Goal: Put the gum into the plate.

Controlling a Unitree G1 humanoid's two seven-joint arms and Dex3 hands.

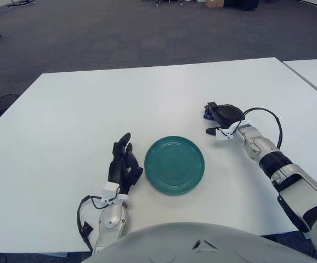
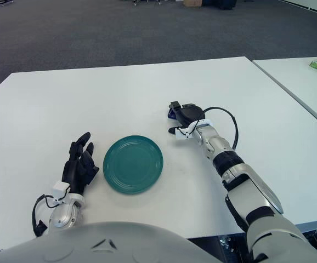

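Nearest me I see the left hand (image 1: 124, 163) on the white table (image 1: 71, 109), just left of the plate, its three dark fingers stretched forward and loose, with nothing in them. I count one plate (image 1: 174, 165), teal and round, flat on the table in front of me with nothing on it. Farther out and to the right of the plate is the right hand (image 1: 222, 116), reaching from the right side. Its fingers are curled down over one small blue thing, the gum (image 1: 208, 114), of which I see only a sliver at the hand's far left edge. I take the fingers to be closed around the gum, low at the table, though I cannot tell whether it is lifted off the surface. The gum sits apart from the plate, beyond its upper right rim.
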